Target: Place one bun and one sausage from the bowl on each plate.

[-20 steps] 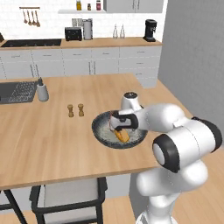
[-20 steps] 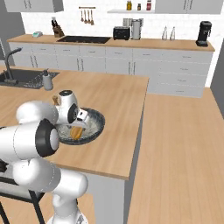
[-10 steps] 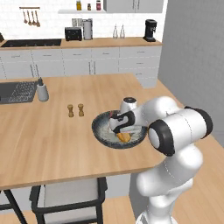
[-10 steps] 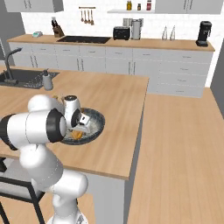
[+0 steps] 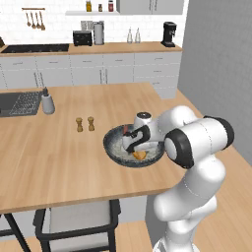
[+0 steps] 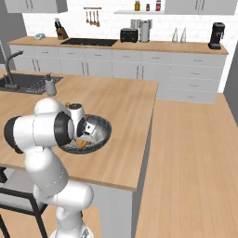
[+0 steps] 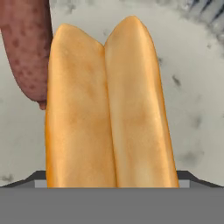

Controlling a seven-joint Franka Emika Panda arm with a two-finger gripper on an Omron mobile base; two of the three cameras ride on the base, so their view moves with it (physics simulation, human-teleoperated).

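**End effector low in the speckled bowl, over a split bun**

The bowl (image 5: 114, 147) is wide, shallow and round, dark grey outside with a pale speckled glaze inside. It sits on the wooden counter (image 5: 59, 162), towards the near right edge in the left base view.

In the hand view one bun (image 7: 109, 109) lies on the bowl floor, long and golden-orange with a lengthwise split down its middle. Touching its left side is one sausage (image 7: 26, 48), reddish-brown and mottled, partly cut off by the frame edge. From the base cameras only an orange patch of the bun shows beneath the hand.

The end effector (image 5: 135, 146) reaches down into the bowl right above the bun. Its jaws look spread wide, with the bun running between the two tip corners at the bottom of the hand view; whether they touch it cannot be told.

Two small brown shakers (image 5: 84, 124) stand side by side on the counter, left of the bowl. One grey dispenser (image 5: 47, 102) stands farther left, beside the sink (image 5: 19, 102).
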